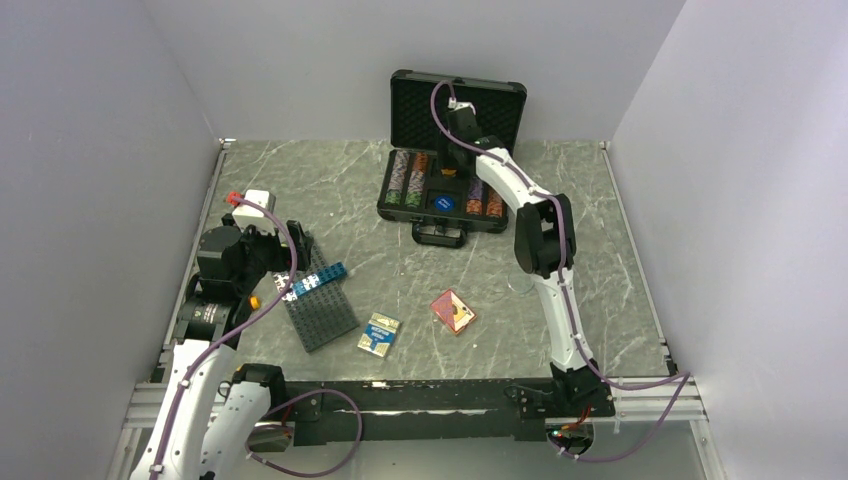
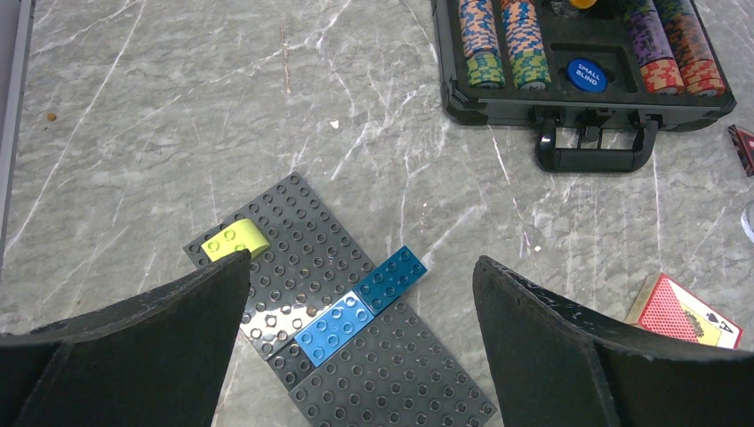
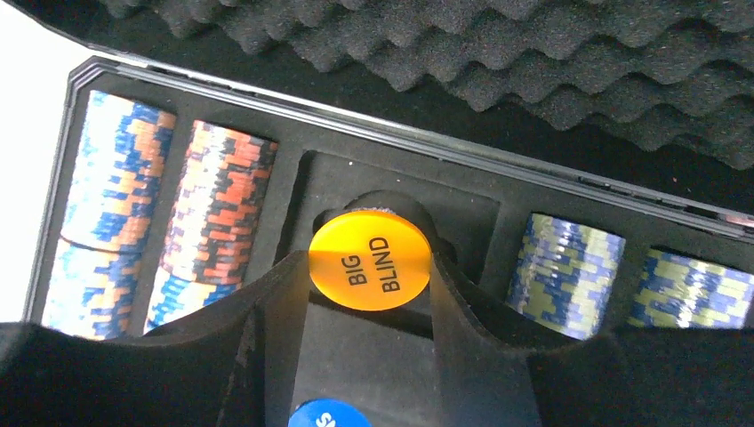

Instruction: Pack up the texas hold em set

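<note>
Right fingers [image 3: 458, 311]: clenched on the round orange plastic disc printed "BIG BLIND" [image 3: 370, 253], one pad on each side of its rim, its printed face turned to the wrist camera.
Black rectangular hard case [image 1: 400, 214]: open on the grey marbled counter [image 1: 300, 180], its tray directly under the right fingers. Its carrying handle [image 2: 591, 153] is on the side nearer the arm bases.
Case lid [image 1: 458, 105]: standing upright just beyond the right fingers, lined with dark egg-crate foam [image 3: 533, 53].
Centre compartment [image 3: 391, 182]: the orange disc is held over it, between the pads.
Striped chip rows [image 3: 218, 213]: lying in the tray slots, two rows on each side of the right fingers.
Round blue disc printed "SMALL BLIND" [image 2: 586, 75]: flat in the centre compartment, on the handle side of the right fingers.
Left fingers [image 2: 151, 342]: released and spread wide, nothing between them.
Dark grey studded building plate [image 2: 391, 374]: on the counter below the left fingers, carrying two blue bricks [image 2: 334, 326] in the gap between the pads and a yellow-green brick [image 2: 236, 240] by one pad.
Red-backed card deck [image 2: 685, 316]: on the counter just outside the other left pad.
Blue-and-yellow card deck [image 1: 379, 335]: on the counter beside the plate, well apart from the right fingers.
</note>
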Motion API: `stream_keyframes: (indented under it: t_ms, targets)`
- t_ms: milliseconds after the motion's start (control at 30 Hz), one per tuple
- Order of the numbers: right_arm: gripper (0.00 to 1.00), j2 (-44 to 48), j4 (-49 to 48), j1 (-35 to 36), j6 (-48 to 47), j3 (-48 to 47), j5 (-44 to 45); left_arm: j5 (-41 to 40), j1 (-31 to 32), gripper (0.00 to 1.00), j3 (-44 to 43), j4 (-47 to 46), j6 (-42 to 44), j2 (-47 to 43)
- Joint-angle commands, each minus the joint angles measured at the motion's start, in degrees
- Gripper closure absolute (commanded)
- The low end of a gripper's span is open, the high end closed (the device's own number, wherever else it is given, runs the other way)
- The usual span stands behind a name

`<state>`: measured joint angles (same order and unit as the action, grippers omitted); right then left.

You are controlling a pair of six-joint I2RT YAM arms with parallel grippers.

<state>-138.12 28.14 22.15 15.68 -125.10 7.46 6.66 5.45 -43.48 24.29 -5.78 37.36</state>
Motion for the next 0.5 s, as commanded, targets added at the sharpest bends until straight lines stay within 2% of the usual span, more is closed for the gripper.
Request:
stream_keyframes:
  t_ms: [0,333,467]
  targets:
    - [0.58,-2.8,0.1,-0.4,1.2,-4.0,0.3,0.0,0.2,0.01,-0.5,-2.1,-0.2,0.0]
    - [0.57,-3.9,2.2,-0.4,2.0,-3.3,1.5,0.0,0.1,0.01,-0.5,-2.1,-0.2,-0.2]
    - [0.53,-3.8,1.8,-0.4,2.0,-1.2,1.6,-0.1,0.2,0.01,-0.5,-2.1,-0.2,-0.1]
